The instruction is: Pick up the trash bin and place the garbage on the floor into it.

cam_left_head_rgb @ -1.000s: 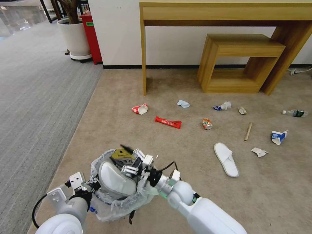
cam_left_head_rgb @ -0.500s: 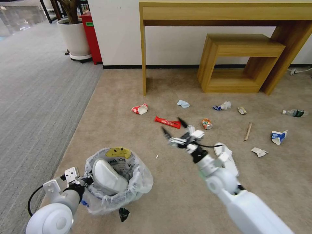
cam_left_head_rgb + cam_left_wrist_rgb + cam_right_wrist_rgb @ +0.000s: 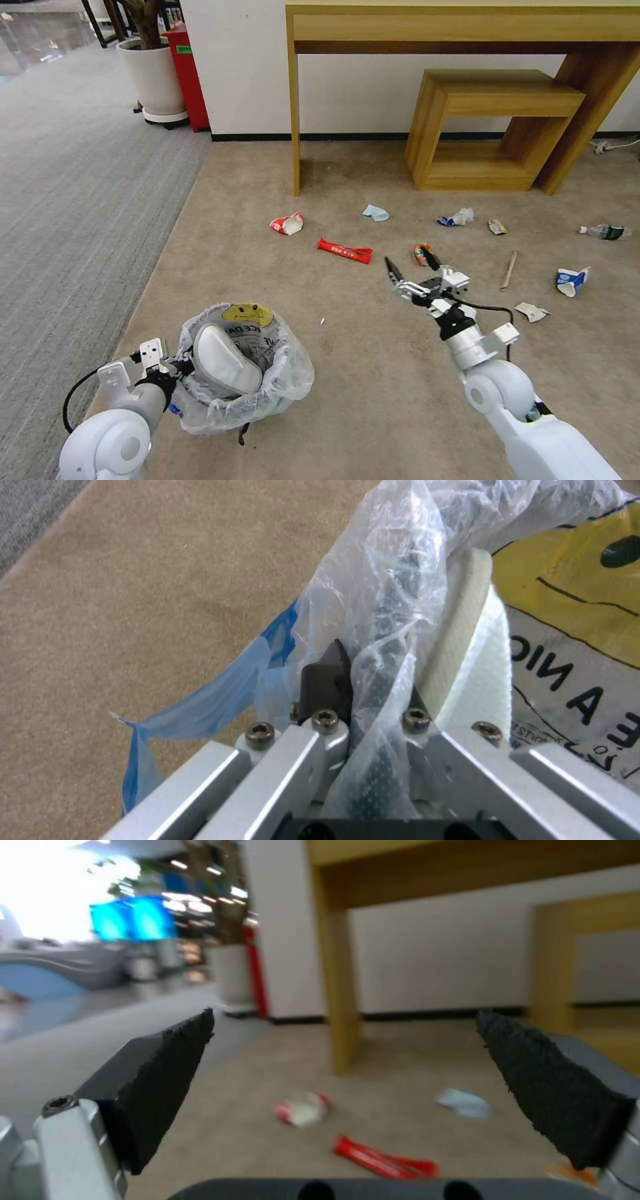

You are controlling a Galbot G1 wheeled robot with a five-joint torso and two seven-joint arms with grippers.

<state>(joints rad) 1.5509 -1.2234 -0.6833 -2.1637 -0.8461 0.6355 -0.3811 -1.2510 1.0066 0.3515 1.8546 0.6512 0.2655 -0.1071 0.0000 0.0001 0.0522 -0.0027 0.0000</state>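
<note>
Across the beige floor (image 3: 280, 167) stands a wooden desk (image 3: 460, 27) against the wall, a low wooden shelf (image 3: 493, 127) tucked under it; grey carpet (image 3: 67, 187) runs along the left, with a white pot (image 3: 155, 80) and a red bin (image 3: 187, 77) at the far end. Down near the robot sits the bin (image 3: 243, 373), its clear bag bunched over the rim, smiley face at the far side; one white slipper (image 3: 225, 360) already lies inside, leaning on the wall. Left gripper (image 3: 175, 371) is at the bin's near-left rim; the left wrist view shows its fingers (image 3: 325, 680) pinched on rim and bag (image 3: 393, 595), a blue strip of plastic (image 3: 200, 710) hanging beside them. Right gripper (image 3: 411, 265) is out over the floor to the right of the bin, well apart from it, jaws spread wide and holding nothing; the right wrist view shows both black pads (image 3: 167, 1075) far apart. Just past its tips lies a crushed can (image 3: 421, 252); to the left of that, a long red wrapper (image 3: 344, 251), a red-white wrapper (image 3: 287, 223) and a pale blue scrap (image 3: 376, 213). Farther right: a crumpled wad (image 3: 457, 217), a small foil scrap (image 3: 497, 227), a stick (image 3: 509, 269), a white paper scrap (image 3: 532, 311), a blue-white carton (image 3: 572, 280), a clear bottle (image 3: 605, 232).
</note>
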